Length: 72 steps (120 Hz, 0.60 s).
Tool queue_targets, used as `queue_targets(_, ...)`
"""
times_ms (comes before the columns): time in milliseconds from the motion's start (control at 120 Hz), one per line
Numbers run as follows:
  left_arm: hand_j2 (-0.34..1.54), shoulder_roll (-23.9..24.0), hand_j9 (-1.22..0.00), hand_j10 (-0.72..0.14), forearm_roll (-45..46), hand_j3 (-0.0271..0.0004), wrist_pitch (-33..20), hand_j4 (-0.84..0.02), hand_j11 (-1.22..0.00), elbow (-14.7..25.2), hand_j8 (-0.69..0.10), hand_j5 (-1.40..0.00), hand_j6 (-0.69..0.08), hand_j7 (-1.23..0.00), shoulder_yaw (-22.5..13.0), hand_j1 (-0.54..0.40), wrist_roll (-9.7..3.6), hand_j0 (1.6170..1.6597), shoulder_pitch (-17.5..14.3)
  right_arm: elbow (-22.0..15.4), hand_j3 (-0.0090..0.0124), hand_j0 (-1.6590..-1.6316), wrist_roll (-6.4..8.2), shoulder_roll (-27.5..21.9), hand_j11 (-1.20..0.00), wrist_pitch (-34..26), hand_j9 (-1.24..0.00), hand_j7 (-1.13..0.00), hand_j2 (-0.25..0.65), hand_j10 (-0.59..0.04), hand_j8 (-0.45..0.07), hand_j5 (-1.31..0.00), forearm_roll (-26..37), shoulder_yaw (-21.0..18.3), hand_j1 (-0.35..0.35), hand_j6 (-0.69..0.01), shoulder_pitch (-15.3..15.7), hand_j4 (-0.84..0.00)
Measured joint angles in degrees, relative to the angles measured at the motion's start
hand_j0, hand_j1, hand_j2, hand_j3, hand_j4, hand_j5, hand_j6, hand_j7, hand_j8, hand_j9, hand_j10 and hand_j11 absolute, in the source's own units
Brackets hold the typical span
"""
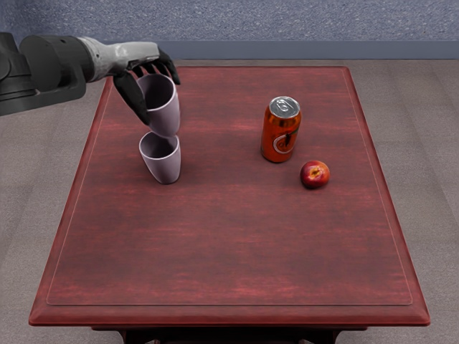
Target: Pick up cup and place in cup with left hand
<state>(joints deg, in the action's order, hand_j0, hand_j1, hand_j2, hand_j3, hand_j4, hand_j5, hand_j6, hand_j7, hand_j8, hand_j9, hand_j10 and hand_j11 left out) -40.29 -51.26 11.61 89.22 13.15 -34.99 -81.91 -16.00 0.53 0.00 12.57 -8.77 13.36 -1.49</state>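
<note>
The left hand's fingers grip one cup just above the second cup on the worktop, where an off-centre descent could catch its rim and topple it.
</note>
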Motion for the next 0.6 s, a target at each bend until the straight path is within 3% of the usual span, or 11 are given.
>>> queue_targets(417, 0.16, -1.01, -0.56, -0.418, 3.22, 0.0000, 3.31, -0.414, -0.56, -0.01, -0.355, -0.56, -0.357, -0.56, -0.17, -0.118, -0.01, 1.6572, 1.21, 0.00, 0.0000, -1.6581, 0.00, 0.00, 0.00, 0.00, 0.00, 0.00, 0.000, 0.000, 0.000, 0.00, 0.00, 0.00, -0.349, 0.001, 0.00, 0.000)
queue_targets(600, 0.08, -1.02, -0.33, -0.254, 3.30, 0.0000, 2.92, -0.253, -0.33, -0.09, -0.229, -0.34, -0.230, -0.33, -0.09, 0.061, -0.01, 1.6577, 1.67, 0.00, 0.0000, -1.6581, 0.00, 0.00, 0.00, 0.00, 0.00, 0.00, 0.000, 0.000, 0.000, 0.00, 0.00, 0.00, -0.349, 0.001, 0.00, 0.000)
